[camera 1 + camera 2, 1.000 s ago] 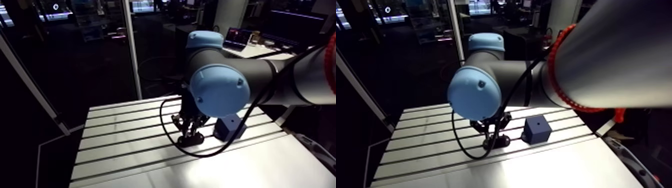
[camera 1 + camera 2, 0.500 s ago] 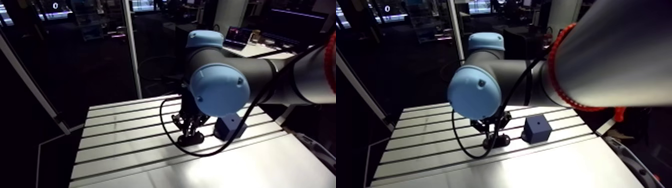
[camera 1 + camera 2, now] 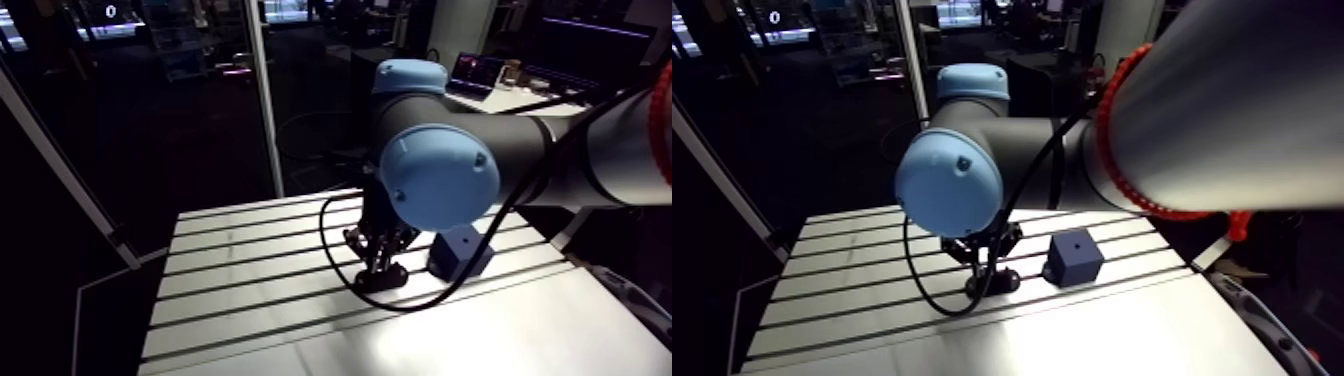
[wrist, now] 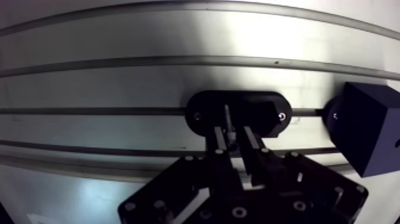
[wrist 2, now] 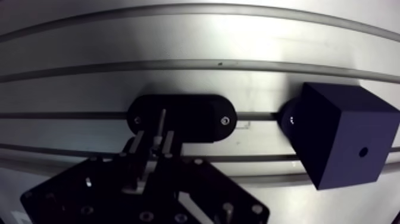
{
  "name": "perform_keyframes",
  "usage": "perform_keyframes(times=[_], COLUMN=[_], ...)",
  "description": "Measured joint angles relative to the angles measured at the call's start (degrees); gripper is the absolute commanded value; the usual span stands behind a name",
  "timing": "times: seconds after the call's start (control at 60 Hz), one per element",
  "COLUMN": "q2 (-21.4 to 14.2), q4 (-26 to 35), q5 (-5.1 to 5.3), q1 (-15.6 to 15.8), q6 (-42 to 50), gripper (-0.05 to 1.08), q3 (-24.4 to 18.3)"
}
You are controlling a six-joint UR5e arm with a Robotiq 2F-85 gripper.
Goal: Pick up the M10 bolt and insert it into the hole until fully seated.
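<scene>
Whether the jaws are clenched on the M10 bolt or only set about it cannot be told. The bolt is seen in a black oval holder, at twelve o'clock from the gripper. A dark blue block with a small hole is found at the holder's three o'clock on the slotted table.

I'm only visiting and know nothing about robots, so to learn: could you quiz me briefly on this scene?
1. True or false: the dark blue cube has a small hole in one face.
2. The cube and the black oval holder are: A stacked; B side by side; C holder inside cube.
3. Fill in: the thin metal bolt stands upright in the ____.
Key: 1 true; 2 B; 3 holder.
</scene>
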Motion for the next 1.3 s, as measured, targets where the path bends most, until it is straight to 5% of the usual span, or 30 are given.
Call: perform_keyframes(times=[0.7,1.3], q2=[-1.4,-2.6], q4=[5.6,19.8], q5=[0.16,-0.19], q1=[-0.1,-2.7], q6=[0.1,-0.2], gripper=[1.07,1.08], q3=[-4.5,-15.3])
